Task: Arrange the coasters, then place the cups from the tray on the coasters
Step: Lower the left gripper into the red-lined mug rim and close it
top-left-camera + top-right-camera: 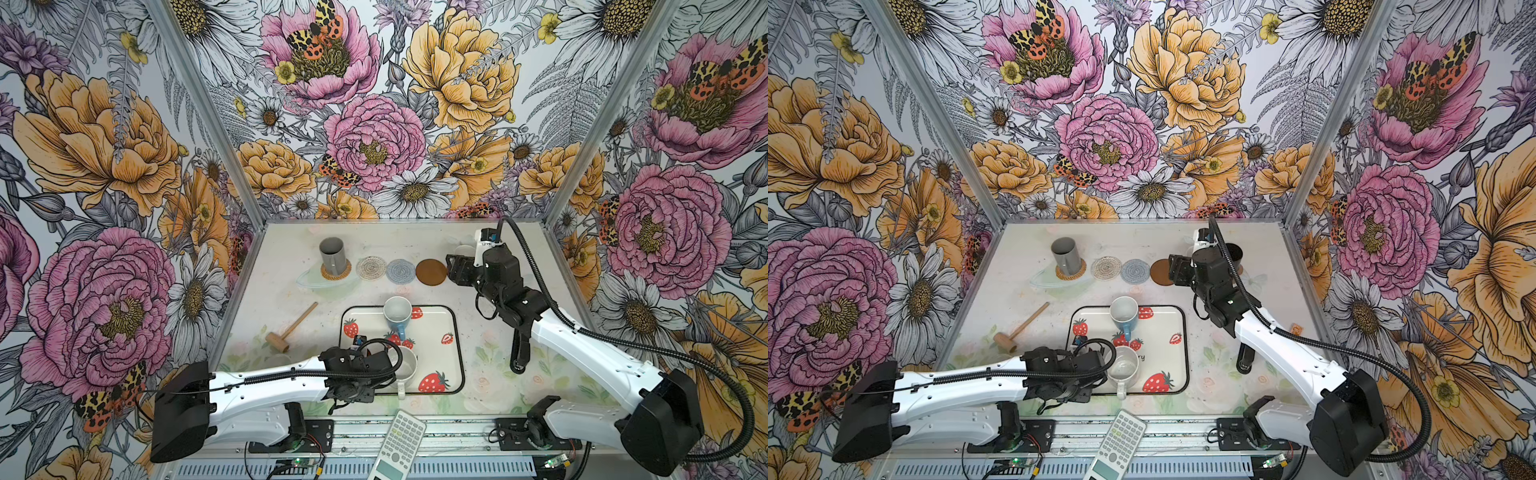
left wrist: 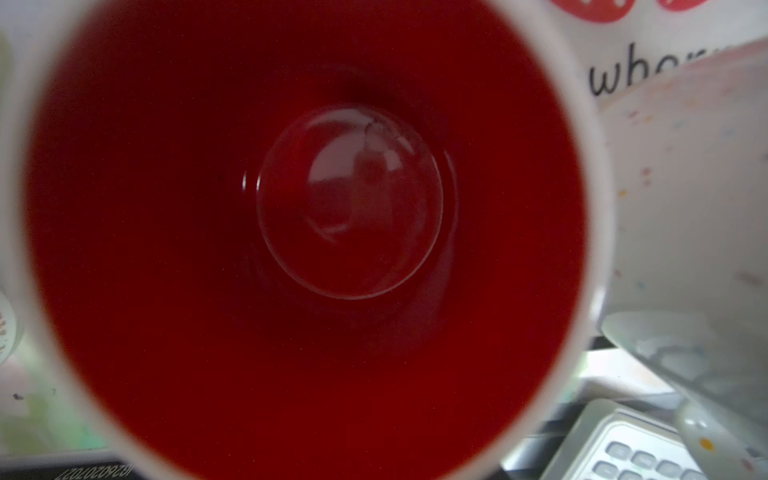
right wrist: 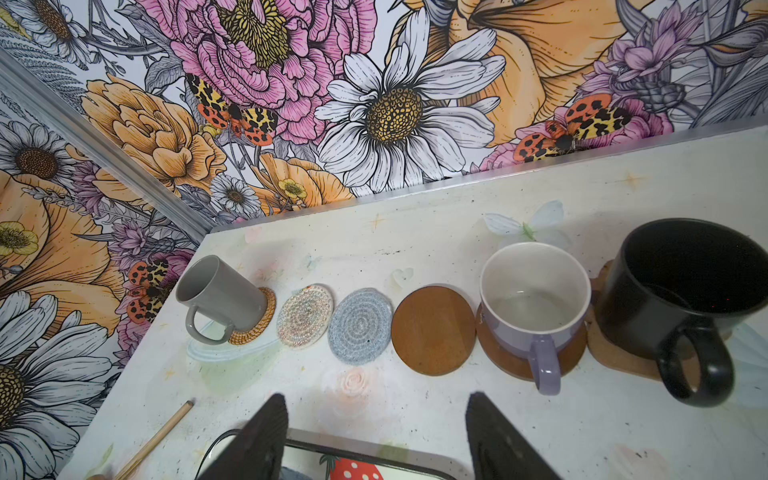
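**Mugs go out to their coasters.** The left gripper hangs over the strawberry-print tray. Its wrist camera looks straight down into a white mug with a glossy red inside. Its fingers are out of sight, so whether it grips that mug cannot be told. Just beside this gripper stands a speckled mug. Farther out from it on the tray is a blue mug, white within.

The right gripper, jaws spread wide and empty, is poised over the table just beyond the tray. The row lies ahead of it. A grey mug stands on a rattan coaster. Next come a bare whitish crochet coaster, a bare blue-grey one and a bare brown disc. A lavender mug stands on a second disc, and a black mug on a tan coaster.
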{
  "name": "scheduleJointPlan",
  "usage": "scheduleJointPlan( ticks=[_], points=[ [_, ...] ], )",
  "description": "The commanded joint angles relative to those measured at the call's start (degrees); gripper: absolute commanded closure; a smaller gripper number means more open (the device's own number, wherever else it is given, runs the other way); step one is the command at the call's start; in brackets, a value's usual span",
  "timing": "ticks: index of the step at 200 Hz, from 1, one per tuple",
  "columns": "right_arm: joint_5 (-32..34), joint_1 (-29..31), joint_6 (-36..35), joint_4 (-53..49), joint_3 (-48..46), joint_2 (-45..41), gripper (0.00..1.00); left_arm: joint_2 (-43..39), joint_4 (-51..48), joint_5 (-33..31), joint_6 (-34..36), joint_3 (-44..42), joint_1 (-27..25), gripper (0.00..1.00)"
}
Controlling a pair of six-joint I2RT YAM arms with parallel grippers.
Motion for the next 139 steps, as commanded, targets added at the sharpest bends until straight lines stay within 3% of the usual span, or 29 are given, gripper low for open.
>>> scheduleJointPlan(
  ticks=[1,54,139],
  points=[
    [-0.43,-0.38,0.77,1.16,1.29,0.76,0.30,0.53,2.00,-2.28,-0.71,-0.47,0.19,0.62],
    [-0.51,-0.46,0.64,1.19,1.26,0.91,0.30,-1.05,2.00,-4.33,-2.08,-0.97,1.46,0.68],
    [-1.20,-1.13,0.66,1.21,1.39,1.88,0.30,-4.78,2.89,-7.67,-4.66,-1.78,2.03,0.67]
  ],
)
